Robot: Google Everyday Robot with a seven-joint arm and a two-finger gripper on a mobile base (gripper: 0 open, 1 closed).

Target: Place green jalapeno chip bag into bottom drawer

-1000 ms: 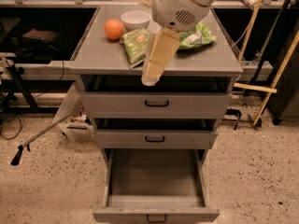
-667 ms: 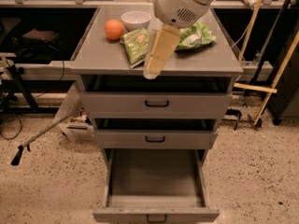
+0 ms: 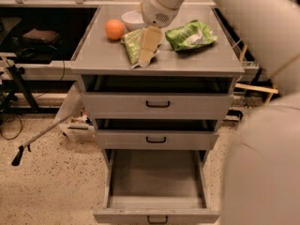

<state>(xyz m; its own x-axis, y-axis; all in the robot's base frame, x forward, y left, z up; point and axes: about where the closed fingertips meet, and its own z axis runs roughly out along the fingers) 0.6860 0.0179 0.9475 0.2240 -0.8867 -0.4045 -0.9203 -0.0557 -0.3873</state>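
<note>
The green jalapeno chip bag (image 3: 131, 44) lies flat on the grey cabinet top (image 3: 187, 60), left of centre. My gripper (image 3: 147, 49) hangs from the white wrist and hovers over the bag's right side, covering part of it. The bottom drawer (image 3: 157, 179) is pulled out toward me at the foot of the cabinet, and its inside is bare. My arm crosses the upper right and fills the lower right of the view.
A bright green bag (image 3: 191, 34), an orange (image 3: 114, 29) and a white bowl (image 3: 132, 18) also lie on the cabinet top. The top drawer (image 3: 158, 105) and middle drawer (image 3: 156, 139) stand slightly ajar. A stick (image 3: 42, 136) lies on the speckled floor at left.
My gripper has moved from over the cabinet's front edge back and down to above the olive-green bag. My arm now fills the right side of the view.
</note>
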